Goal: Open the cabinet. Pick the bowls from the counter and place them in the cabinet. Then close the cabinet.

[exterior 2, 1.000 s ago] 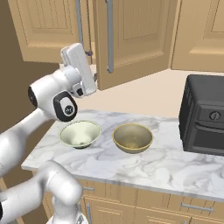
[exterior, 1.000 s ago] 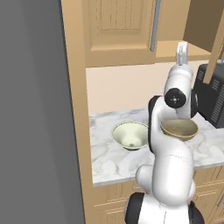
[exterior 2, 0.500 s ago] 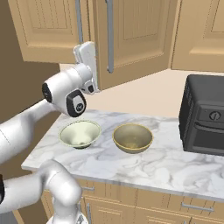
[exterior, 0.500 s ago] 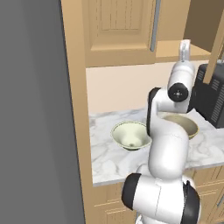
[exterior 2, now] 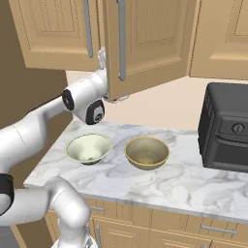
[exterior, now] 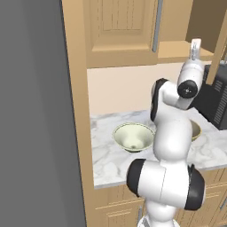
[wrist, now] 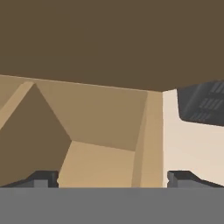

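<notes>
The cabinet (exterior 2: 53,34) hangs over the counter (exterior 2: 184,184). Its left door is shut, and its right door (exterior 2: 150,43) stands swung partly out with a grey bar handle (exterior 2: 121,38). My gripper (exterior: 195,44) is raised in front of the cabinet's opening, beside the open door's inner face, partly hidden behind that door (exterior 2: 103,57). Its fingertips (wrist: 43,179) stand wide apart, open, with nothing between them. The cream bowl (exterior 2: 88,147) and the tan bowl (exterior 2: 147,152) sit side by side on the counter. In the left base view my arm covers most of the tan bowl (exterior: 195,130).
A black countertop oven (exterior 2: 225,128) stands at the right end of the counter. A tall dark grey panel (exterior: 31,111) walls off the left side. Lower wooden cabinets (exterior 2: 160,227) run under the counter. Another shut wall cabinet (exterior 2: 218,36) hangs at the right.
My arm has risen and swung right, bringing the gripper up behind the edge of the open right door. The door and both bowls have stayed put.
</notes>
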Tool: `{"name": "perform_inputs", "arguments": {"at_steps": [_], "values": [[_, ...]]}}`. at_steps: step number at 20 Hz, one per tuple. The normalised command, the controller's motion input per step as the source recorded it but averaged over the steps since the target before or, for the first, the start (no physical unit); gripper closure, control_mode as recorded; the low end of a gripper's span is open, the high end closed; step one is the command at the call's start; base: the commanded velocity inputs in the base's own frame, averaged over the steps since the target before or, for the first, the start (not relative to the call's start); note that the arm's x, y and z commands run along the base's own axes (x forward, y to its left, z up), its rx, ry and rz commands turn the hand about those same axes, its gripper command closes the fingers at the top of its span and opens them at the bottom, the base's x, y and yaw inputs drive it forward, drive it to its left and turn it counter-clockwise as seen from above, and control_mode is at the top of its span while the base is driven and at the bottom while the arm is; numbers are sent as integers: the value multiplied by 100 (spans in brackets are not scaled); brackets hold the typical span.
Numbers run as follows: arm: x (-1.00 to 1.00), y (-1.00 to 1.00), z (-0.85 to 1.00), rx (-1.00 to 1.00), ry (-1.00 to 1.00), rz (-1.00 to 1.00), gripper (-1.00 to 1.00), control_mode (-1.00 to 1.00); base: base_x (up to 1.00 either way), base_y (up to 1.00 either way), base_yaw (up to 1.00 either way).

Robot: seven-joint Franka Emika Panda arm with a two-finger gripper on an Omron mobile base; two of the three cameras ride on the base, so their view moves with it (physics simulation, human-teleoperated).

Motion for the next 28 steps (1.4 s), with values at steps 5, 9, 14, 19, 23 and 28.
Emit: {"name": "perform_inputs", "arguments": {"at_steps": [5,9,14,19,23,28], "values": [[-3,-46,10,3,-11,-6,-100,-100,0,0,0],[-43,-39,18,5,-27,-11,-100,-100,0,0,0],[-73,-8,38,0,-46,-21,-100,-100,0,0,0],[-45,-71,38,11,-36,-26,-100,-100,0,0,0],[-15,-99,41,23,-20,-22,-100,-100,0,0,0],[-1,-97,19,24,-8,-17,-100,-100,0,0,0]]}}
